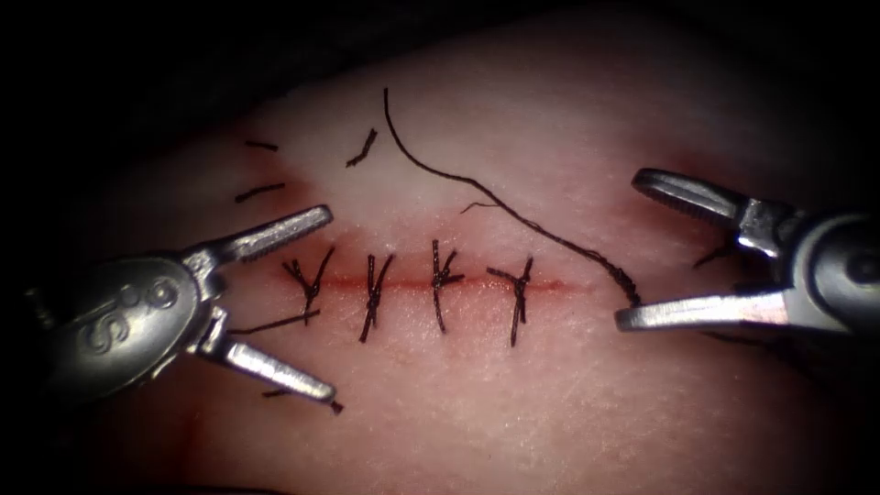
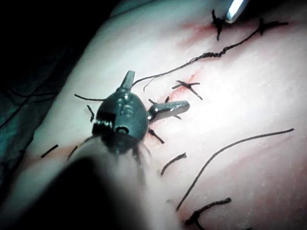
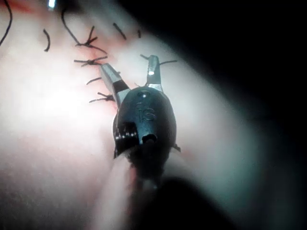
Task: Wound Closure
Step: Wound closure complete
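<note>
Black stitches (image 1: 371, 295), four, cross the cut (image 1: 568, 286) mid-frame; left tool (image 1: 316, 307) and right tool (image 1: 632, 247) gape wide, holding nothing.

Tissue (image 1: 550, 403): pale, pinkish pork belly.
Cut (image 1: 568, 286): thin red horizontal line, edges drawn together.
Stitches (image 1: 374, 295): four dark knotted ties across the cut.
Thread (image 1: 513, 213): long dark strand curving from upper tissue to the cut's right end.

Darkness surrounds the lit patch on every side; light falls brightest at its middle and fades outward. No walls, floor or furniture can be told.
</note>
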`<move>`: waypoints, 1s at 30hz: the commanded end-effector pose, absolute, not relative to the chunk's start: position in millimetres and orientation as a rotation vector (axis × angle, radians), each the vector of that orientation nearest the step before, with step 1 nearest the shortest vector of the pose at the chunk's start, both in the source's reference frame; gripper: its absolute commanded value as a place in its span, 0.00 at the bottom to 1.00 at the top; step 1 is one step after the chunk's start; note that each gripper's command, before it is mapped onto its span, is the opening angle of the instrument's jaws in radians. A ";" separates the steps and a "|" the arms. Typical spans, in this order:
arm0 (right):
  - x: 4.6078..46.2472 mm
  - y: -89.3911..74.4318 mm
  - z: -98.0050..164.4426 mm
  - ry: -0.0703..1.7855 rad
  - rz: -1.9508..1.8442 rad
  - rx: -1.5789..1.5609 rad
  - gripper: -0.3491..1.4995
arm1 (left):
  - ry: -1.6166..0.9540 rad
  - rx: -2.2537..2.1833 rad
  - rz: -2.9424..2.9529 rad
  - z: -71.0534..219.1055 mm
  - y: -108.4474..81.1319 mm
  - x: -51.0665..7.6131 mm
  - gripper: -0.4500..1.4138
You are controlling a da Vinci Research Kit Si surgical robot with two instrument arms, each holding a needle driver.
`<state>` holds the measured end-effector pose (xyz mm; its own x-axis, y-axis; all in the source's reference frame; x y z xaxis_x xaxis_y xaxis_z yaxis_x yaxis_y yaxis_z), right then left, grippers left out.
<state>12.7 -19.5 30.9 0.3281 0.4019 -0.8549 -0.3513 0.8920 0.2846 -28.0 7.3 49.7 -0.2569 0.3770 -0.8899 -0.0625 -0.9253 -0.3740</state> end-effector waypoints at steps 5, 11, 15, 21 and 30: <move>13.6 -19.0 32.5 1.155 0.409 0.126 0.82 | -0.429 -1.690 2.223 52.3 8.8 -26.2 0.56; 13.5 -19.0 32.9 1.139 0.403 0.115 0.72 | -0.441 -1.652 2.218 52.6 9.0 -24.2 0.56; 13.5 -18.8 32.9 1.133 0.412 0.116 0.72 | -0.444 -1.644 2.216 52.3 8.8 -23.9 0.56; 13.5 -18.8 32.9 1.144 0.426 0.088 0.72 | -0.415 -1.594 2.227 52.2 8.9 -23.7 0.56; 13.8 -18.7 32.9 1.147 0.436 0.076 0.72 | -0.406 -1.570 2.229 51.9 8.5 -23.5 0.57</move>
<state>12.7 -19.7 32.8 0.3417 0.3758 -0.8614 -0.2966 0.9129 0.2806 -23.0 7.5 51.5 -0.3035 0.4691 -0.8293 -0.1420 -0.8829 -0.4475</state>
